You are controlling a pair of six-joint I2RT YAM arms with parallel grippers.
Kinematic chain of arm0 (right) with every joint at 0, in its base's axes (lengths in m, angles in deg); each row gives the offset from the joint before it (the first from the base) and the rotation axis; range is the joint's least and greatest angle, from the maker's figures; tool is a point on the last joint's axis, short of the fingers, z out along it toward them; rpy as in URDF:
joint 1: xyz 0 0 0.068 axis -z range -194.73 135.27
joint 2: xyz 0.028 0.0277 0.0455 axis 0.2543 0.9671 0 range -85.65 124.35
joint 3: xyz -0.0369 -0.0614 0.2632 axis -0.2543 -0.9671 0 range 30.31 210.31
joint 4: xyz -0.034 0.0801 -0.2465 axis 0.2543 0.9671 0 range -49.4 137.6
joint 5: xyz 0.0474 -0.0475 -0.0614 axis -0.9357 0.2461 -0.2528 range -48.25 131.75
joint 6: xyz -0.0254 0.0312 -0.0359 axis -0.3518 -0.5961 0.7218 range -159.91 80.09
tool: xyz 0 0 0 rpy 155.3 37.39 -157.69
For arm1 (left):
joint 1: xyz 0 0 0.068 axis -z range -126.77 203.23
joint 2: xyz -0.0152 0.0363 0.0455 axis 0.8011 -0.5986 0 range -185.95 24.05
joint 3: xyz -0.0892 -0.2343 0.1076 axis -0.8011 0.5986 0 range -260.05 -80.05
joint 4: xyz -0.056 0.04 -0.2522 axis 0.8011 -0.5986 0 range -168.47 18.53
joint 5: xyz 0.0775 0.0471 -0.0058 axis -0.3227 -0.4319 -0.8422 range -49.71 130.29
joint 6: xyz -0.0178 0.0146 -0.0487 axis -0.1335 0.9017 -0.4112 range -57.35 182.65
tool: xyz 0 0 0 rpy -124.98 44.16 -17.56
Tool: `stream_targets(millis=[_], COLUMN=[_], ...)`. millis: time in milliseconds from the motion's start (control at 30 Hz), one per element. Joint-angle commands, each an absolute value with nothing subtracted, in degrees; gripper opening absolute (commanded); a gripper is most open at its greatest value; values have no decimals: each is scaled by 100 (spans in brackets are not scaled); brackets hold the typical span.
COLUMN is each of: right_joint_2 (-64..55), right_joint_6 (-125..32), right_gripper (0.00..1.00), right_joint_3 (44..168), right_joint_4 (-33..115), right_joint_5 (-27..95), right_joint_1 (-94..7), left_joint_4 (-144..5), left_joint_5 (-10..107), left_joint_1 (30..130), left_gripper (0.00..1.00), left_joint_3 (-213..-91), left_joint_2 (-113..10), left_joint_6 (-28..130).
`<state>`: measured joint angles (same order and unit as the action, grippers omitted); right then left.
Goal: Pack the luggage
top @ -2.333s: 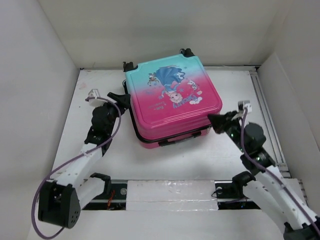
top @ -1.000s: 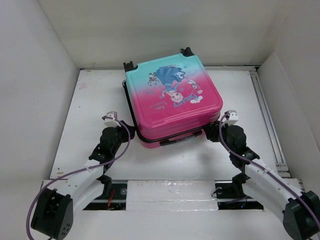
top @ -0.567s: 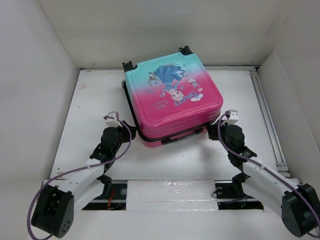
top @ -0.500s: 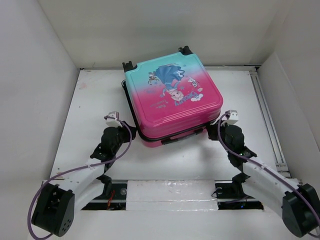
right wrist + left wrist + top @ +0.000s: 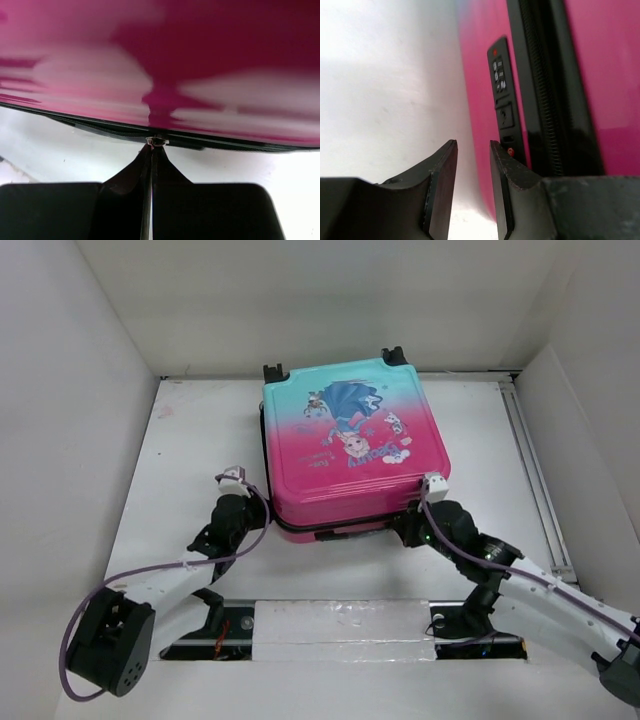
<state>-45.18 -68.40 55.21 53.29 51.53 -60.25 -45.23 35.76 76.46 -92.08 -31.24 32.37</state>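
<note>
The luggage, pink-to-teal with a princess print, lies flat and closed on the white table, wheels at the far edge. My left gripper is at its near left corner; in the left wrist view the gripper is slightly open and empty, beside the pink shell and its black combination lock. My right gripper is at the near edge. In the right wrist view it is shut on the small metal zipper pull on the black zipper line under the pink shell.
White walls enclose the table on the left, back and right. A metal rail runs along the right side. A taped white strip lies between the arm bases at the near edge.
The luggage has turned clockwise and shifted right. My right gripper has moved left along the near edge to the zipper line. My left gripper has come a little closer to the corner.
</note>
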Motion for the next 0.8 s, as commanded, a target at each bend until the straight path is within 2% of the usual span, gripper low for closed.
stream_targets(millis=[0,67,233,467,600,767], right_joint_2=[-4479,-4155,-3276,-1685,-639,416], right_joint_6=[-6839,-6681,-7092,-7181,-6971,-7023], right_gripper=[0,0,0,0,0,0], right_joint_3=[6324,6537,6274,6957,7590,7663], right_joint_4=[5449,5528,3948,2733,2400,1356], right_joint_5=[4765,4484,3947,5299,5484,5607], right_joint_1=[-6219,-6219,-7042,-8775,-9224,-9375], left_joint_4=[-3781,-3728,-3534,-3358,-3244,-3165], left_joint_5=[3819,3757,3415,2220,2271,2552], left_joint_1=[8318,8434,8872,10058,10131,10131], left_gripper=[28,28,28,28,28,28], left_joint_3=[-9516,-9516,-9516,-9516,-9692,-9894], left_joint_2=[-3237,-3308,-3370,-3370,-3606,-3721], left_joint_6=[2944,2890,2600,1986,1861,1914])
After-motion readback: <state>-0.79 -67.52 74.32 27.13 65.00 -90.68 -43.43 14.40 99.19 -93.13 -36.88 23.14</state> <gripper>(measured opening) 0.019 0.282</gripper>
